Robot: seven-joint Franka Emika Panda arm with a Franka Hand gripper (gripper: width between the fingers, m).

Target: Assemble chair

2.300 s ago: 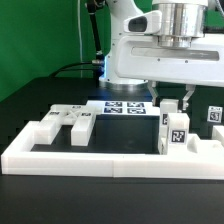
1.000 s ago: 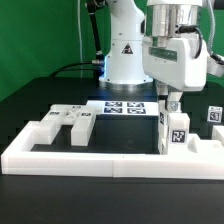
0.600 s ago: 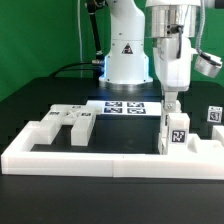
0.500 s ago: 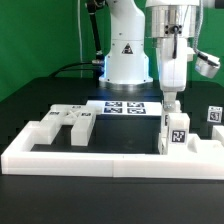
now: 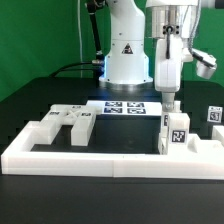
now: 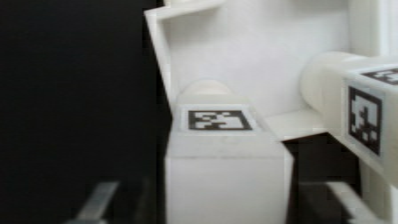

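The chair lies as loose white tagged parts inside the rail. An upright tagged part (image 5: 175, 132) stands at the exterior view's right. My gripper (image 5: 170, 104) hangs just above its top, turned edge-on to the camera. In the wrist view the gripper (image 6: 222, 198) is open. Its fingers (image 6: 96, 200) stand on either side of a white part with a square tag (image 6: 217, 121), with dark gaps between fingers and part. Another tagged part (image 6: 366, 112) sits beside it. Flat slotted parts (image 5: 72, 122) and a small block (image 5: 40, 131) lie at the exterior view's left.
A long low white border rail (image 5: 100, 160) runs across the front. The marker board (image 5: 125, 108) lies behind the parts, in front of the arm's base. A small tagged part (image 5: 213, 115) stands at the far right edge of the exterior view.
The wrist has turned about its vertical axis from broadside to edge-on. The gripper has stayed over the upright tagged part. No part has moved.
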